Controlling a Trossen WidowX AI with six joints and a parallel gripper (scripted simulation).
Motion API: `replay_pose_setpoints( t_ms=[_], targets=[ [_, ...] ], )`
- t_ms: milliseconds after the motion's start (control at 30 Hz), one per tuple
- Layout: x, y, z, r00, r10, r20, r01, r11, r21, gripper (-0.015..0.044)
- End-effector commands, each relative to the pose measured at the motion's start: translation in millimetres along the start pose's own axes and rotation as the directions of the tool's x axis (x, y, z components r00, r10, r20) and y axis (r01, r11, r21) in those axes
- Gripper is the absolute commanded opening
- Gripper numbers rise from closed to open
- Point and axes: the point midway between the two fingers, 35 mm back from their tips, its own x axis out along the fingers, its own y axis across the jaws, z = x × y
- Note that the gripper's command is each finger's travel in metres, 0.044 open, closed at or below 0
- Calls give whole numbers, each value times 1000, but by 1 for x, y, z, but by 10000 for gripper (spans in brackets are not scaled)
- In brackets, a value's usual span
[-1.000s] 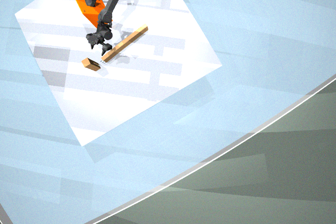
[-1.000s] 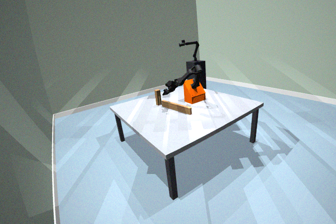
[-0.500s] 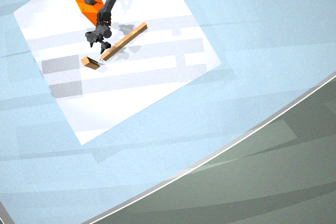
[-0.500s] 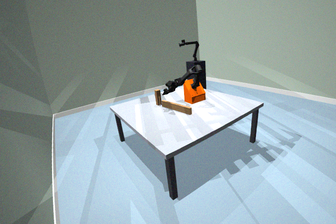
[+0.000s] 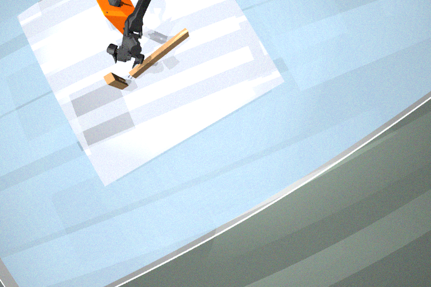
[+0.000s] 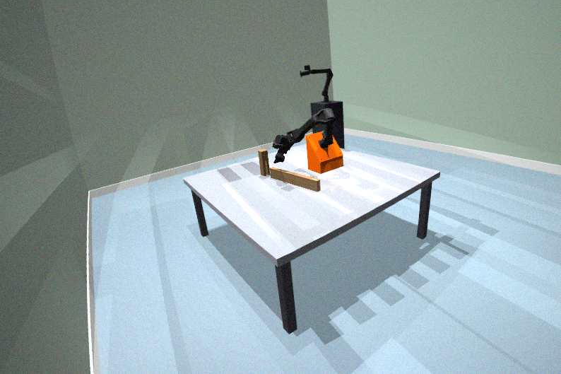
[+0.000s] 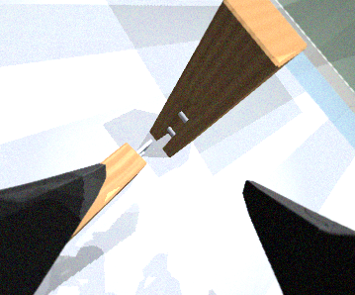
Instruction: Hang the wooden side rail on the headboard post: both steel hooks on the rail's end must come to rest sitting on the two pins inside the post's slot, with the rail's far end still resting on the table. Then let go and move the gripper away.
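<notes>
The wooden side rail (image 5: 160,51) (image 6: 294,178) (image 7: 124,167) lies flat on the white table (image 5: 195,102) (image 6: 362,197). Its steel hooks (image 7: 146,145) point at the foot of the headboard post (image 5: 115,80) (image 6: 263,162) (image 7: 219,74), which stands upright. In the wrist view the post's dark slot shows two pins (image 7: 176,124); the hooks sit just outside the slot, not on the pins. My gripper (image 5: 135,62) (image 6: 277,160) (image 7: 175,178) is open and empty, hovering over the rail's hook end. Its left finger hides part of the rail in the wrist view.
The arm's orange base block (image 5: 114,8) (image 6: 323,156) stands behind the rail at the table's back. A dark box with a camera arm (image 6: 327,115) stands behind the table. The table edge lies a short way beyond the post.
</notes>
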Motion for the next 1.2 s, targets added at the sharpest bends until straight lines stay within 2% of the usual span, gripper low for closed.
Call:
replay_pose_setpoints(
  t_ms=[0,167,333,500,667,833,1000,1067,1167],
  targets=[
    [2,5,3,996,15,-85,-38,961,-274,440],
    [2,9,4,980,35,-197,-144,807,-572,440],
    [0,14,4,951,66,-302,-286,556,-780,440],
    [-5,21,5,911,105,-398,-411,238,-880,440],
    [-12,28,7,863,153,-482,-471,-105,-876,440],
    [-22,36,11,806,209,-553,-433,-428,-793,440],
    [-33,44,17,745,273,-609,-290,-689,-664,440],
    [-37,47,20,721,298,-625,-216,-761,-612,440],
    [-39,48,21,713,307,-631,-186,-784,-592,440]
  ],
)
